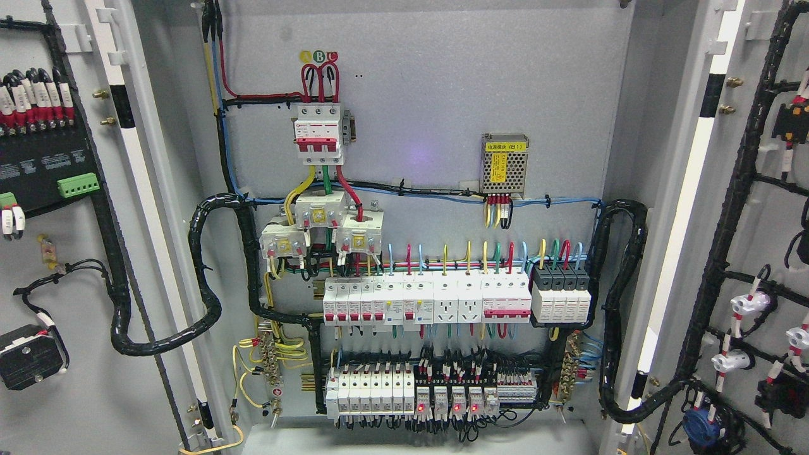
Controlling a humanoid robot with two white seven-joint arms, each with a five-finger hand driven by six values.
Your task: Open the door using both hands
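An electrical cabinet fills the head view with both doors swung wide. The left door (pixel 69 265) shows its inner face with a black module and wiring. The right door (pixel 758 253) shows its inner face with black cable looms and white lamp backs. Between them the grey back panel (pixel 430 114) carries a red-and-white main breaker (pixel 319 133), three current transformers (pixel 316 227), a row of white breakers (pixel 436 300) and a lower row of relays (pixel 430 395). Neither of my hands or arms appears anywhere.
A metal power supply (pixel 504 164) sits at the panel's upper right. Thick black cable bundles (pixel 208 297) loop from the cabinet to each door, the right one (pixel 616 316) near the hinge. The cabinet floor (pixel 411 439) runs along the bottom edge.
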